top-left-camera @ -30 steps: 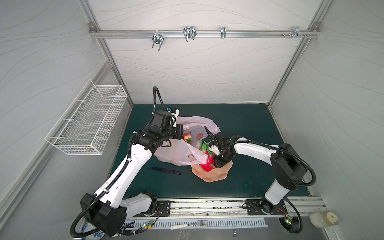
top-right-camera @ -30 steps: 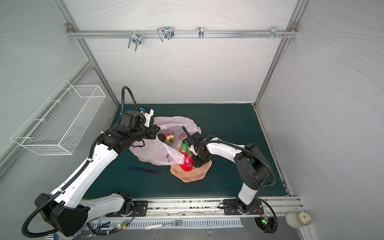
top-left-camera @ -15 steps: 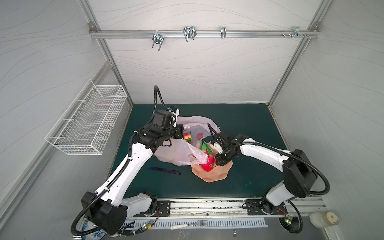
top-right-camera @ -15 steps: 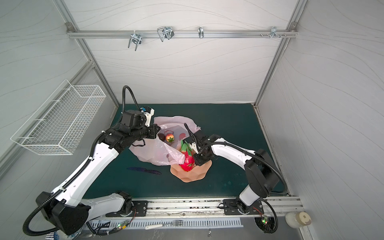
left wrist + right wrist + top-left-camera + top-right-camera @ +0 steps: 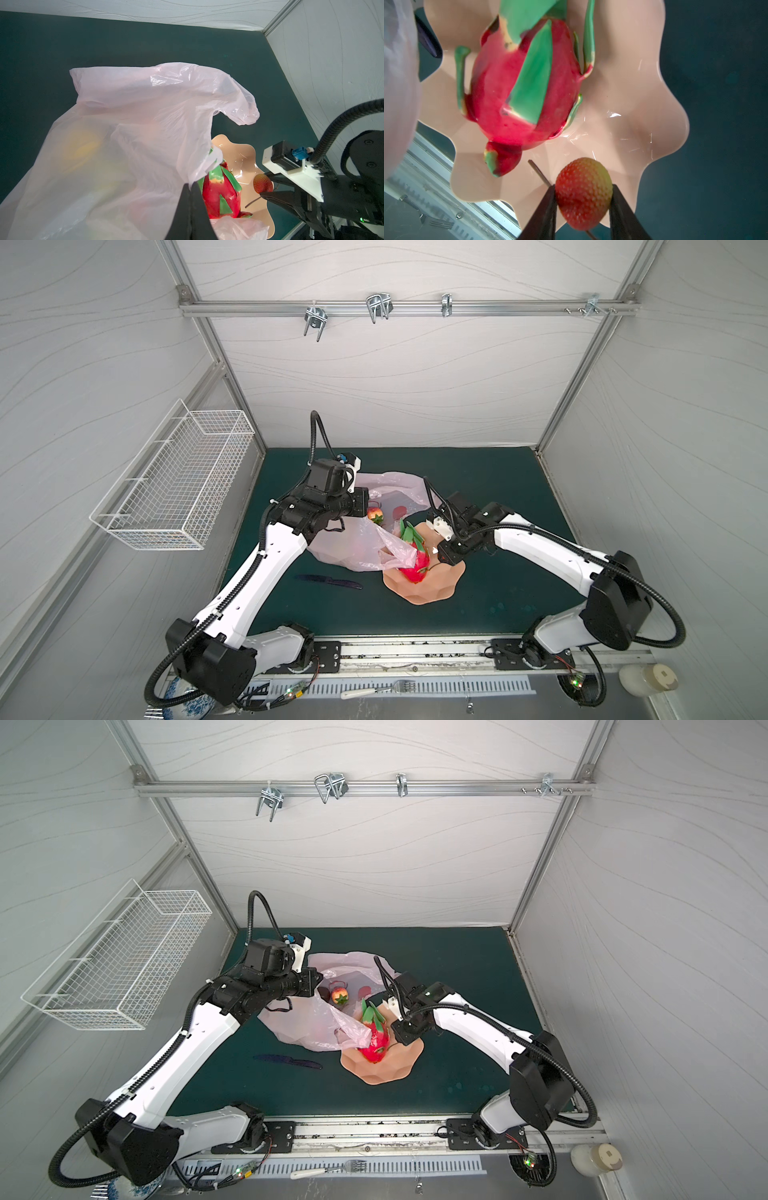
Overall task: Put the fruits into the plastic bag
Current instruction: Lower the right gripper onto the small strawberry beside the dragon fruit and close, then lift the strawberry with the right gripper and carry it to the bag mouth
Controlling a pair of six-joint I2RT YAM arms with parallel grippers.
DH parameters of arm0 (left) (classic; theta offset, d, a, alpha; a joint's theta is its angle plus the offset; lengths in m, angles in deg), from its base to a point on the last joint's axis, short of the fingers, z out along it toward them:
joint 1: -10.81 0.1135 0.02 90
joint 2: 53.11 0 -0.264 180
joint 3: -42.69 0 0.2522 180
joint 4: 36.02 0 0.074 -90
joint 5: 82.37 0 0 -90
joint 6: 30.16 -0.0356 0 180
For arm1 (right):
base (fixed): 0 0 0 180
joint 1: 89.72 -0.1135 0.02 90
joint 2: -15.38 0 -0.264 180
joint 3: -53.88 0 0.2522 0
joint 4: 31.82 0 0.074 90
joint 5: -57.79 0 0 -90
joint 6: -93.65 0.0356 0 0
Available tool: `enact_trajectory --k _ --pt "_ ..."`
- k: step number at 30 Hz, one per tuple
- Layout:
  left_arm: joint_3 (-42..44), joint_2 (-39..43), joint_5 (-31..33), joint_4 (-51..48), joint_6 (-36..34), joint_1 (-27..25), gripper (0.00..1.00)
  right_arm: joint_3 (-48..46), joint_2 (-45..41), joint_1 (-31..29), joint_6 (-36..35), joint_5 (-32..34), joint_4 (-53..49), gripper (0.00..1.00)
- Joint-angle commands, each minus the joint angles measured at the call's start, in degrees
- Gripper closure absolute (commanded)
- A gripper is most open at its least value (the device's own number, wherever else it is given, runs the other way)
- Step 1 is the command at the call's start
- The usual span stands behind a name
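Pinching the strawberry [image 5: 582, 199] across its widest part, my right gripper [image 5: 583, 188] has both jaws flat on the flesh, and the fruit appears to hang just above the peach bowl [image 5: 643, 99]. The grip looks centred, so I would not squeeze harder; the toy could squirt out sideways. Beside it in the bowl lies the dragon fruit [image 5: 517, 87], near the strawberry but not touching it.

My left gripper [image 5: 190, 187] is pressed together on a fold of the plastic bag [image 5: 135, 116], holding that edge up. A flap of the film hangs by the dragon fruit's red body. In a top view the bag [image 5: 353, 547] lies on the mat against the bowl, its mouth open with another fruit [image 5: 375, 513] already inside.

I would raise the strawberry first, clear of the green scales, then carry it over the lifted lip and let go low inside. The left arm should hold steady, since thin film sags or snags easily.
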Motion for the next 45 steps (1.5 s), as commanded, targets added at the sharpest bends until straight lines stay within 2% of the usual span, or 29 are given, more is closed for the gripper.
enact_trajectory --k 1,11,27,34,45 --pt "-2.98 -0.10 -1.08 2.23 -0.66 0.29 1.00 3.23 1.51 0.28 -2.95 0.38 -1.88 0.70" --pt "-3.50 0.39 -0.95 2.23 -0.20 0.29 1.00 11.30 7.47 -0.38 -5.39 -4.38 -2.62 0.72" --pt "-3.95 0.25 -1.28 2.47 0.05 0.29 1.00 19.57 15.09 -4.28 -5.93 -5.52 -3.59 0.73" --pt "-3.38 0.22 -2.21 2.57 -0.08 0.29 1.00 23.14 17.63 -3.73 -4.29 -6.47 -3.72 0.75" --pt "-3.38 0.13 -2.25 3.20 0.57 0.29 1.00 27.41 20.85 -3.43 2.30 -15.95 -0.80 0.76"
